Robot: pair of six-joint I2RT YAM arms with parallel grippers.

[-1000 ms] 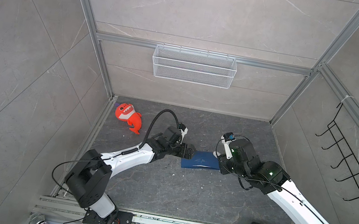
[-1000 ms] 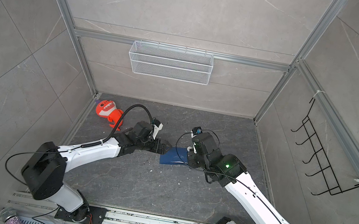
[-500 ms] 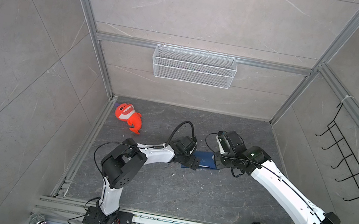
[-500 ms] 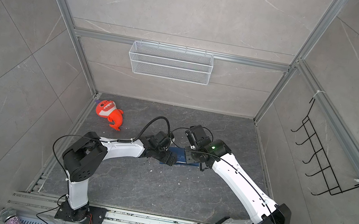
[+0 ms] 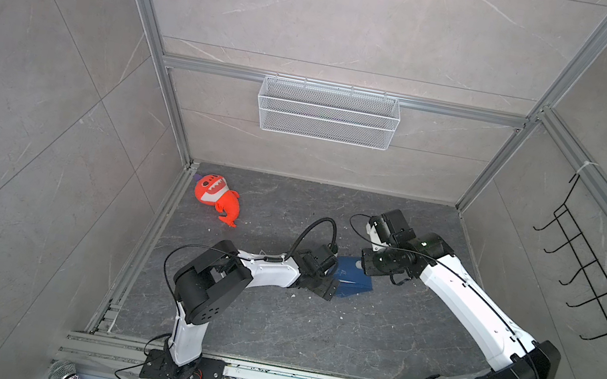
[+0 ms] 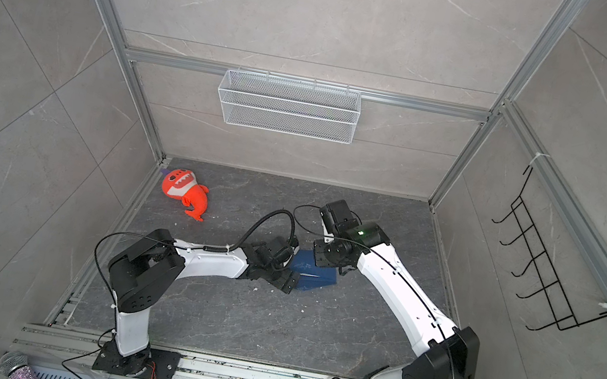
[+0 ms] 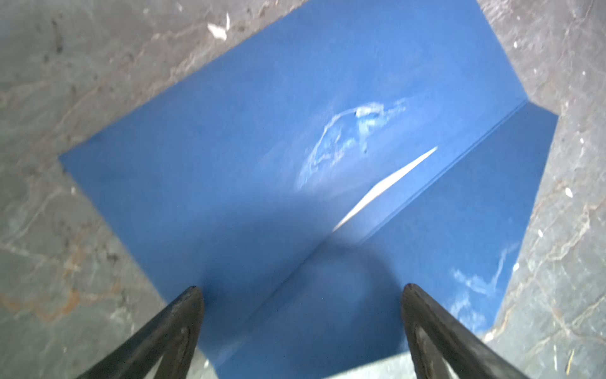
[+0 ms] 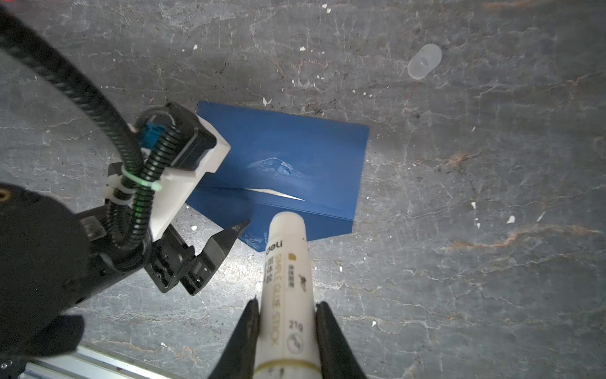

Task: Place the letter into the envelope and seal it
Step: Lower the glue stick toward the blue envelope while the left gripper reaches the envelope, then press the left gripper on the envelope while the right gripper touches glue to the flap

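The dark blue envelope (image 5: pixel 352 281) (image 6: pixel 316 277) lies flat on the floor with its flap folded out (image 7: pixel 442 262). Pale smears mark its body (image 8: pixel 275 165). Of the letter only a thin pale sliver (image 7: pixel 387 187) (image 8: pixel 282 195) shows at the envelope's mouth. My left gripper (image 7: pixel 301 288) (image 5: pixel 334 275) (image 6: pixel 294 266) hovers open over the flap fold, nothing between its fingers; one fingertip (image 8: pixel 241 227) rests at the flap's edge. My right gripper (image 8: pixel 287 303) (image 5: pixel 365 266) (image 6: pixel 317 258) is shut on a white glue stick (image 8: pixel 285 279), whose tip stands over the flap by the fold.
A clear cap (image 8: pixel 424 62) lies on the floor beyond the envelope. An orange plush shark (image 5: pixel 215 200) sits at the back left. A wire basket (image 5: pixel 328 112) hangs on the back wall and a black hook rack (image 5: pixel 581 281) on the right wall.
Both arms have changed posture: the left elbow swung in and its gripper slid over the envelope's left end. The right gripper, still holding the glue stick, came down lower over the envelope.
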